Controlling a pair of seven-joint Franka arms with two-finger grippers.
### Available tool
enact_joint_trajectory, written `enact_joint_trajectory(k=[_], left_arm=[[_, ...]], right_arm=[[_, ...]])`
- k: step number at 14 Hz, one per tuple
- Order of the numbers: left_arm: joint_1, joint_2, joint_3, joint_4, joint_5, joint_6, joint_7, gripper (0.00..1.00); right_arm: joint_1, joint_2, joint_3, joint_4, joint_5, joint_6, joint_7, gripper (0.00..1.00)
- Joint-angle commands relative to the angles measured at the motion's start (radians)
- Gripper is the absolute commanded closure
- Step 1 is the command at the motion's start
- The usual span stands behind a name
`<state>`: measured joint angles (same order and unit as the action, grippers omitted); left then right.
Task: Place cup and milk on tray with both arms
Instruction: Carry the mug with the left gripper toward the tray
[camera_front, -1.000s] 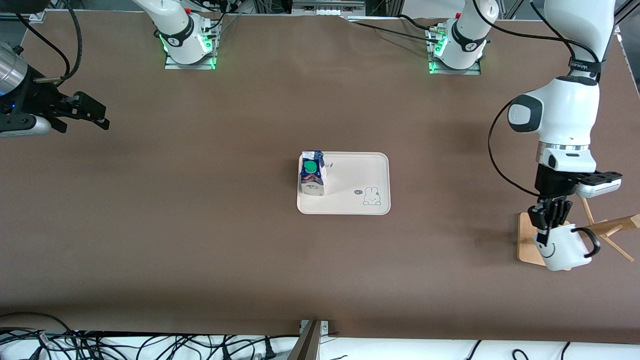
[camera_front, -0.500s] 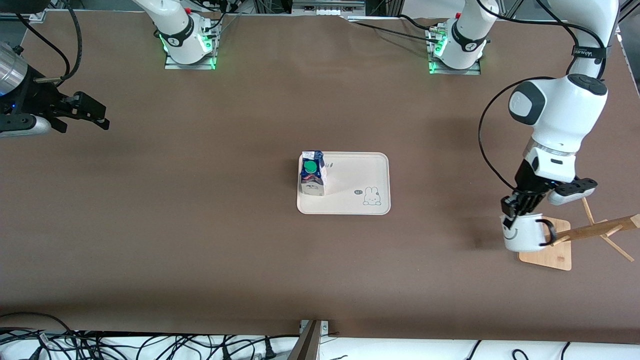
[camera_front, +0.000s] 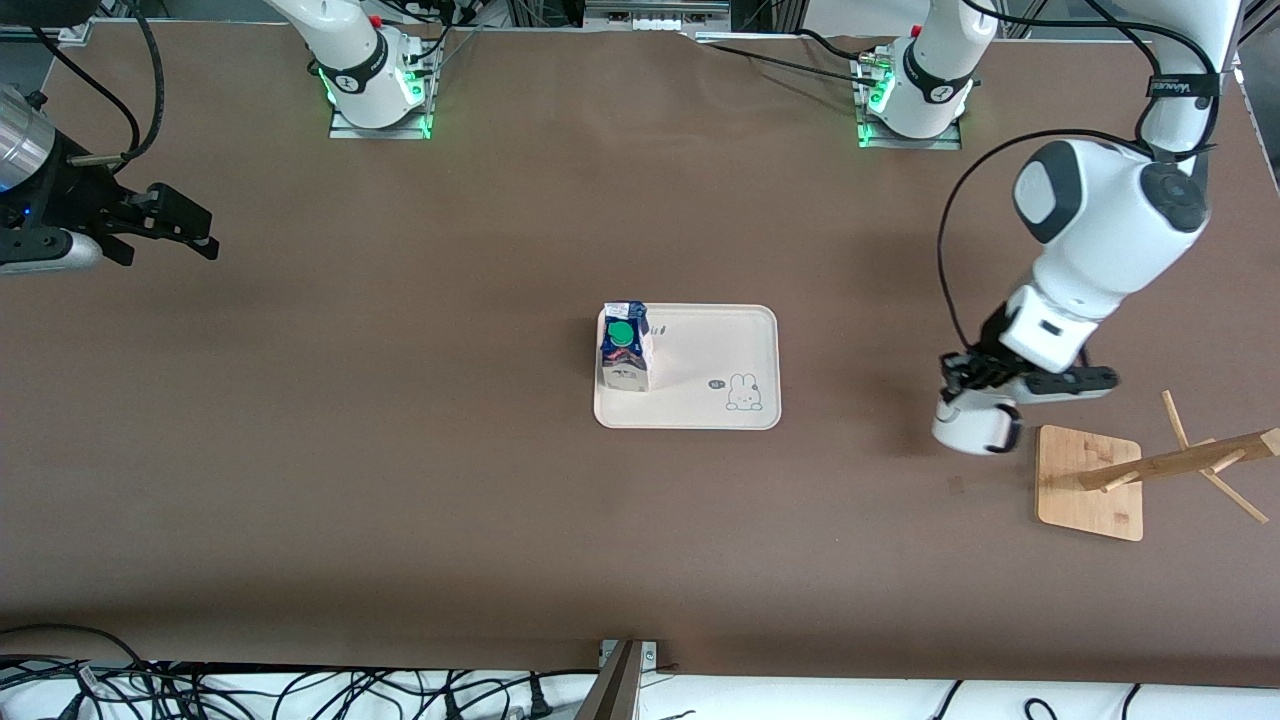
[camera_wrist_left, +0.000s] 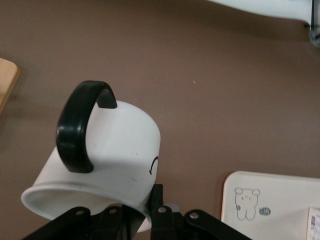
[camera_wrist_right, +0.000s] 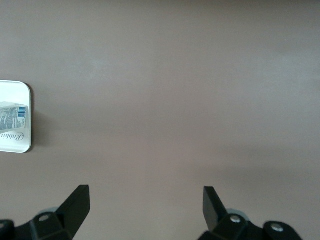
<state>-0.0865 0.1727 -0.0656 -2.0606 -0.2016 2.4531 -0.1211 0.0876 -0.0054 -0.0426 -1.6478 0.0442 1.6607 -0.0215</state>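
The cream tray (camera_front: 720, 345) lies at the table's middle, with the blue-and-white milk carton (camera_front: 625, 358) standing on its end toward the right arm. My left gripper (camera_front: 968, 385) is shut on the rim of the white cup (camera_front: 972, 425) and holds it above the bare table, between the tray and the wooden rack. In the left wrist view the cup (camera_wrist_left: 107, 160) shows its black handle (camera_wrist_left: 79, 125), and a tray corner (camera_wrist_left: 270, 202) is in sight. My right gripper (camera_front: 165, 222) is open and empty, waiting at the right arm's end of the table; its wrist view (camera_wrist_right: 145, 197) shows bare table and the tray's edge (camera_wrist_right: 15, 117).
A wooden rack with a square base (camera_front: 1090, 485) and slanted pegs (camera_front: 1190, 458) stands toward the left arm's end of the table. Cables lie along the edge nearest the front camera.
My left gripper has carried the cup off the rack's peg and moved it toward the tray. The right arm, the milk and the tray have not moved.
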Motion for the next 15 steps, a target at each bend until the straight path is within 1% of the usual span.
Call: enact_joint_trajectory(k=[1, 4, 5, 7, 8, 10, 11, 13, 15], left_arm=[[-0.025, 0.005, -0.046, 0.095, 0.126, -0.213, 0.011, 1.0], [-0.03, 0.013, -0.111, 0.161, 0.131, -0.374, -0.035, 1.0], [-0.039, 0.031, -0.126, 0.192, 0.134, -0.443, -0.034, 1.0], [-0.085, 0.095, -0.132, 0.311, 0.174, -0.589, -0.032, 1.0], [-0.108, 0.123, -0.131, 0.362, 0.182, -0.639, -0.032, 1.0], [-0.153, 0.174, -0.125, 0.43, 0.182, -0.693, -0.035, 1.0], [-0.182, 0.194, -0.12, 0.439, 0.179, -0.706, -0.037, 1.0], [-0.217, 0.235, -0.118, 0.448, 0.169, -0.707, -0.086, 1.0], [-0.263, 0.295, -0.118, 0.506, 0.18, -0.709, -0.142, 1.0]], right_arm=[[-0.016, 0.007, 0.013, 0.02, -0.004, -0.016, 0.0, 0.0], [-0.016, 0.007, 0.013, 0.02, -0.004, -0.016, 0.0, 0.0], [-0.016, 0.007, 0.013, 0.02, -0.004, -0.016, 0.002, 0.0], [-0.017, 0.007, 0.012, 0.02, -0.004, -0.018, 0.0, 0.0], [-0.017, 0.007, 0.012, 0.02, -0.004, -0.018, 0.0, 0.0], [-0.017, 0.008, 0.01, 0.02, -0.004, -0.018, 0.0, 0.0], [-0.017, 0.007, 0.01, 0.02, -0.004, -0.018, 0.0, 0.0], [-0.017, 0.008, 0.01, 0.02, -0.004, -0.018, 0.0, 0.0], [-0.019, 0.008, 0.01, 0.02, -0.004, -0.018, 0.0, 0.0]])
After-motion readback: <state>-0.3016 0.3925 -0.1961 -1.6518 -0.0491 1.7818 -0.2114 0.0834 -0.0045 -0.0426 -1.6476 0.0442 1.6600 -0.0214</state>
